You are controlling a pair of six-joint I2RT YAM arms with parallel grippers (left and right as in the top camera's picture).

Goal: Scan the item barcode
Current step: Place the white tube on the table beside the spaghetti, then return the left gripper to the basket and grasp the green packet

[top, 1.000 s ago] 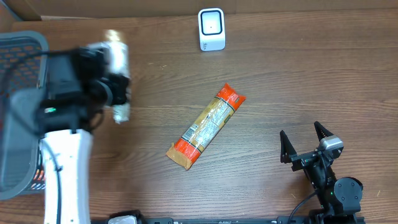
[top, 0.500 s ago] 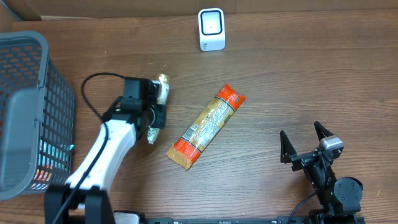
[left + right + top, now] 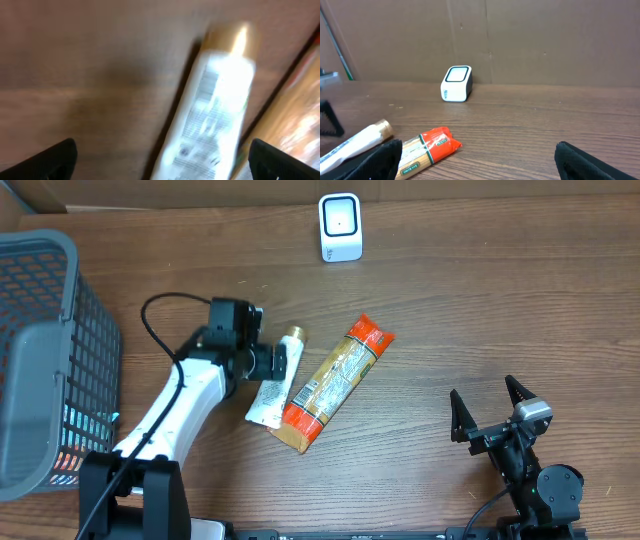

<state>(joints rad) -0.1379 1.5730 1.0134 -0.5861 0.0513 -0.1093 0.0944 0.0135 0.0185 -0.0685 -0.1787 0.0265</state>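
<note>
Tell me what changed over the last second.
The left gripper swung from the basket toward the middle, laid the tube beside the package and opened, letting it go. Package, scanner and right gripper stayed put.

left arm (image 3: 180, 405) stretched forward and to the right, left gripper (image 3: 272, 364) held low with jaws spread wide, right arm (image 3: 540, 480) folded by its base, right gripper (image 3: 490, 408) gaping, pointing forward

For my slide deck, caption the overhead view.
Open left gripper over a white tube beside an orange-ended packet; scanner beyond.
</note>
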